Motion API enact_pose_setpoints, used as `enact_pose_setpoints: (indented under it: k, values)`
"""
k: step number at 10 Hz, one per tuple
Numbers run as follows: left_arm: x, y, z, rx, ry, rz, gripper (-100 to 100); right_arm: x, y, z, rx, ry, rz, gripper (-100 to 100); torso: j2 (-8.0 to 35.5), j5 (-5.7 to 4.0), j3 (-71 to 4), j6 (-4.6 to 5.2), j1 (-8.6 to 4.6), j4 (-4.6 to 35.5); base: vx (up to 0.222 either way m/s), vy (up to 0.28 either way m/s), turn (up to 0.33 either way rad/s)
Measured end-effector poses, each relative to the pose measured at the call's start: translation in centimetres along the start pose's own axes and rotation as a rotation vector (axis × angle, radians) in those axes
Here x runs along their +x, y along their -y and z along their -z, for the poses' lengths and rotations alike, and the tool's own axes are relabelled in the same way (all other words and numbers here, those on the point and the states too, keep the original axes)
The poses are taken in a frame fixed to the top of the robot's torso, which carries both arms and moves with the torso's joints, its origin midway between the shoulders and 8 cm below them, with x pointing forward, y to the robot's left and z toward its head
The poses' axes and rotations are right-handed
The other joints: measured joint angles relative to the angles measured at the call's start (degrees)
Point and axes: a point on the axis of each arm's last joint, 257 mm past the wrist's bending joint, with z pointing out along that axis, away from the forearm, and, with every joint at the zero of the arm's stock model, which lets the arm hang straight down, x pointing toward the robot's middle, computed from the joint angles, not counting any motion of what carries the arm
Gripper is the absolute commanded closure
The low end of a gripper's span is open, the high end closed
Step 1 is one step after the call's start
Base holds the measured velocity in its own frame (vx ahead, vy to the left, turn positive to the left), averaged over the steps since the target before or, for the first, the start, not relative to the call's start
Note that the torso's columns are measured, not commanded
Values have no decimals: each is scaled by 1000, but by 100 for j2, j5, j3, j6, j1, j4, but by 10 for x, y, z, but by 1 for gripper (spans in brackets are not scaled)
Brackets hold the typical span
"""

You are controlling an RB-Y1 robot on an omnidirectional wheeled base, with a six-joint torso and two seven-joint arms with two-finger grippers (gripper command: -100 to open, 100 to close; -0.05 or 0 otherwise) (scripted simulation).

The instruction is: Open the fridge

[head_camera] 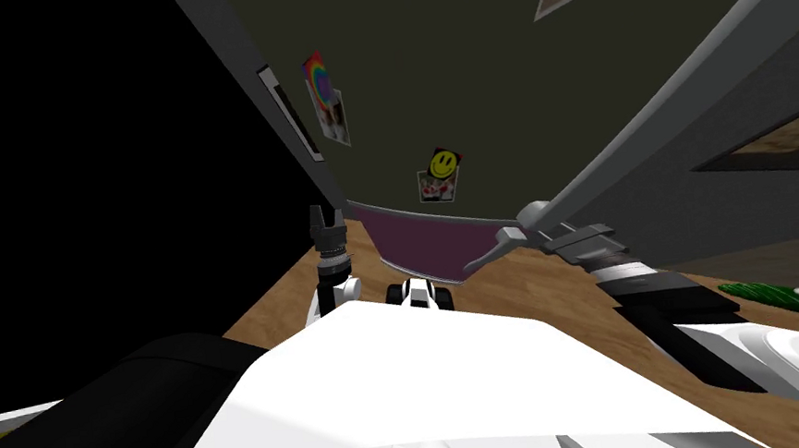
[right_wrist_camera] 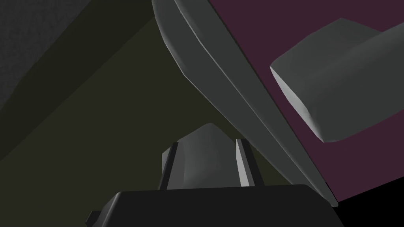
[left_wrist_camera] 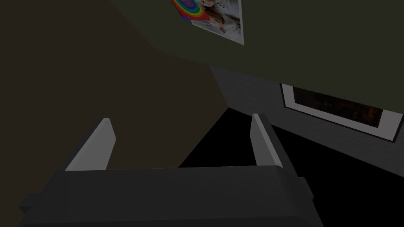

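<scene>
R jaws clamped on fridge handle (right_wrist_camera: 197, 153) end, L jaws spread, empty

Both wrist views were dim; the head view was unevenly lit and splayed lines toward its corners (wide lens), a black area (head_camera: 57, 160) on its left.
</scene>
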Motion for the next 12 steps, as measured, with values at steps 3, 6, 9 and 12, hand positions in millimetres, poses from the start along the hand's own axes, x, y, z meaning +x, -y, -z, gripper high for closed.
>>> enact_pose_setpoints:
  k: [3,6,9,12]
  values:
    - [0,0,0,0,0,1,0,14,9,12,31,-53,-4,100,-7,23,-6,-23,29,10,-219,329,-216]
    - [0,0,0,0,0,0,0,25,16,24,57,-105,-6,100,-48,48,-44,-40,38,13,-170,314,-197]
    - [0,0,0,0,0,0,0,35,27,37,91,-151,-5,100,-14,59,-24,-33,49,28,-161,230,-139]
    - [0,0,0,0,0,0,0,45,26,46,98,-187,-14,100,-23,29,-23,0,18,9,-77,210,-138]
